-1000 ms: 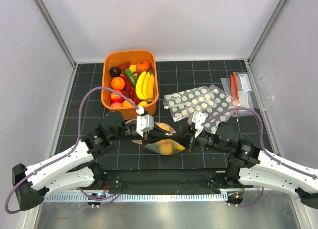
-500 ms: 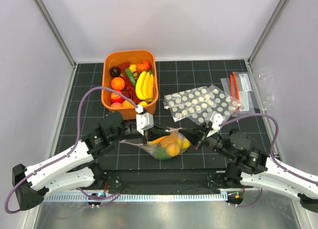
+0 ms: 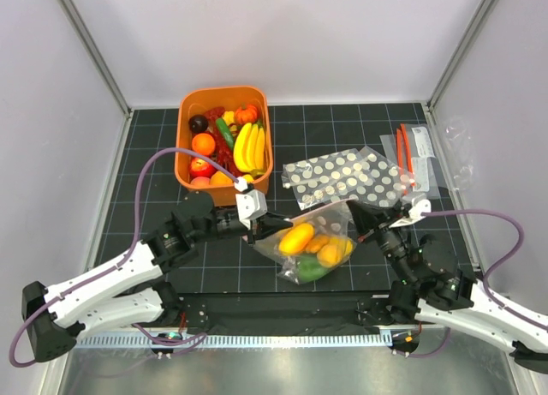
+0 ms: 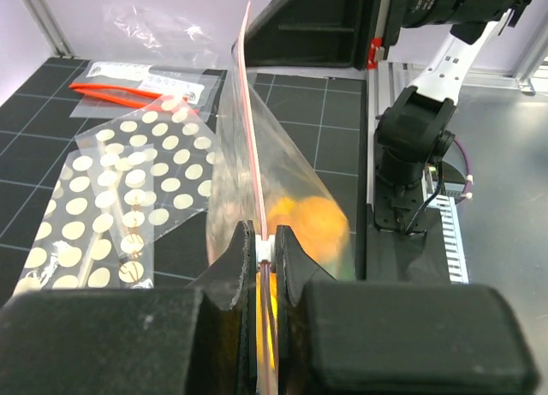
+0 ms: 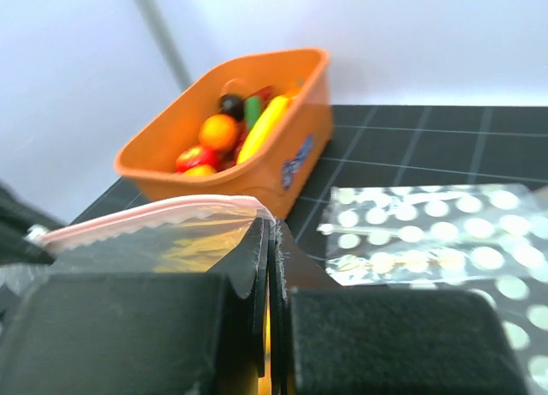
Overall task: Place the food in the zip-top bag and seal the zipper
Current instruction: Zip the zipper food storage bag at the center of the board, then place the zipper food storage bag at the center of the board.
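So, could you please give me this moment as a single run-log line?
left jaws: shut on zipper | right jaws: shut on zipper | zip-top bag: held between both, food inside | orange bin: more food

right hand [image 3: 360,218] slid rightward along zipper [image 3: 308,212]; zip-top bag [image 3: 336,222] stretched, shifted right.

top view looks down on the whole surface [image 3: 342,129] from behind; wrist views sit low and close, sharing the zip-top bag [image 4: 287,176].
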Robot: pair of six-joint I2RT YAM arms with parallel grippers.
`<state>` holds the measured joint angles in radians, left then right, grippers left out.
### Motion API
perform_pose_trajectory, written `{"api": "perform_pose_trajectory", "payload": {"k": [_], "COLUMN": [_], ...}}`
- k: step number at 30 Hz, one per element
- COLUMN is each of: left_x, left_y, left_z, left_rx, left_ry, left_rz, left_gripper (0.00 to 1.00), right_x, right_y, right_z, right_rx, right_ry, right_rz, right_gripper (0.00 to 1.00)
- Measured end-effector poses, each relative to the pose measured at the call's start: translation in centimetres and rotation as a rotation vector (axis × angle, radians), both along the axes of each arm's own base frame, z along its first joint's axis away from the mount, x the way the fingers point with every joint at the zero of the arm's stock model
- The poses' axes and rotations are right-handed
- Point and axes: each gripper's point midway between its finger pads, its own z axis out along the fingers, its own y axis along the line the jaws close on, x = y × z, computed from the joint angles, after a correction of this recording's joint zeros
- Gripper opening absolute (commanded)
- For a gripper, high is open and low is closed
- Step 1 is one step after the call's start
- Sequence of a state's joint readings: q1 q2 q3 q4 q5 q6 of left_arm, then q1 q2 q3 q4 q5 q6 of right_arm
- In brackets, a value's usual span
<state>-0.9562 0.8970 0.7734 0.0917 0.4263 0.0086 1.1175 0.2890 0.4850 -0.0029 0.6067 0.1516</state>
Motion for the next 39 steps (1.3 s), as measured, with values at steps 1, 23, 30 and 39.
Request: {"api": "perform_pose_trajectory", "payload": {"k": [1, 23, 30, 39], "left_x": [0.1, 1.7, 3.7, 5.5], "left_y": [0.0, -0.2, 1.8, 9.7], "left_z": [-0.1, -1.2, -0.9, 0.6], "left_rx": [0.002, 0.031, 0.045, -0.012], "left_ry": [0.001, 0.046, 0.135, 0.226], "left_rz": [0.003, 0.092, 0.278, 0.668], "left_gripper": [0.00, 0.00, 0.00, 0.01], "right_x": [0.2, 1.1, 2.0, 3.6], "right_y": [-0.8, -10.1, -8.5, -4.6], "right_z": [-0.1, -1.8, -2.6, -2.0], "right_rx": [0.016, 0.226, 0.132, -0.009], "right_ry": [0.006, 0.069, 0.090, 0.103], "right_rz": [-0.037, -0.425, -0.447, -0.417], "right_gripper": [0.01, 0.01, 0.01, 0.01]}}
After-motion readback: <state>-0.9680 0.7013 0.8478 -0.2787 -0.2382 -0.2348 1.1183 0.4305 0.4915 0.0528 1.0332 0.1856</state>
